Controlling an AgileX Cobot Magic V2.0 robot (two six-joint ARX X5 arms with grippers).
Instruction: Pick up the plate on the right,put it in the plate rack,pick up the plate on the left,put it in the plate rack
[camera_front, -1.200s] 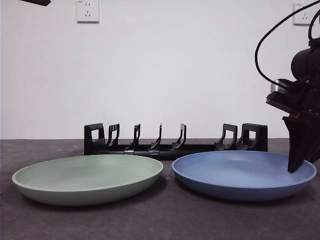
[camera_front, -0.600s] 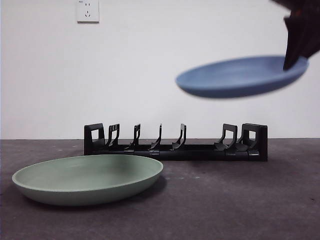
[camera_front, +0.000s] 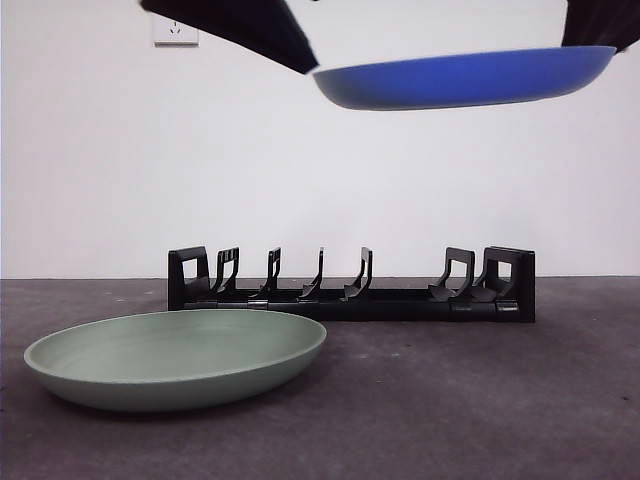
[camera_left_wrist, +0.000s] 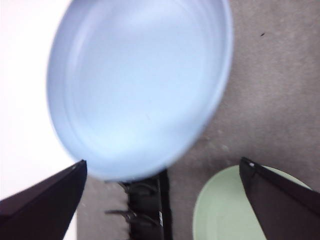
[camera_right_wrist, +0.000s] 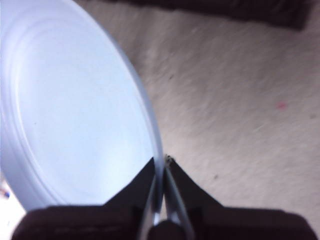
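Observation:
The blue plate (camera_front: 465, 78) hangs high above the table, nearly level, over the right half of the black plate rack (camera_front: 350, 285). My right gripper (camera_right_wrist: 162, 167) is shut on its right rim, and its dark body (camera_front: 600, 22) shows at the top right corner. My left gripper (camera_left_wrist: 162, 172) is open, its jaws spread wide just beside the blue plate (camera_left_wrist: 140, 85) at the plate's left edge, not touching it; its arm (camera_front: 235, 25) reaches in from the top left. The green plate (camera_front: 175, 357) lies flat on the table in front of the rack's left end.
The dark grey table (camera_front: 470, 400) runs to a white wall with a socket (camera_front: 175, 30) at the upper left. The rack's upright dividers (camera_front: 320, 272) stand in a row behind the green plate (camera_left_wrist: 240, 210).
The blue plate went from lying on the table to hanging high in my right gripper. My left arm has come in from the top left beside the plate's left rim.

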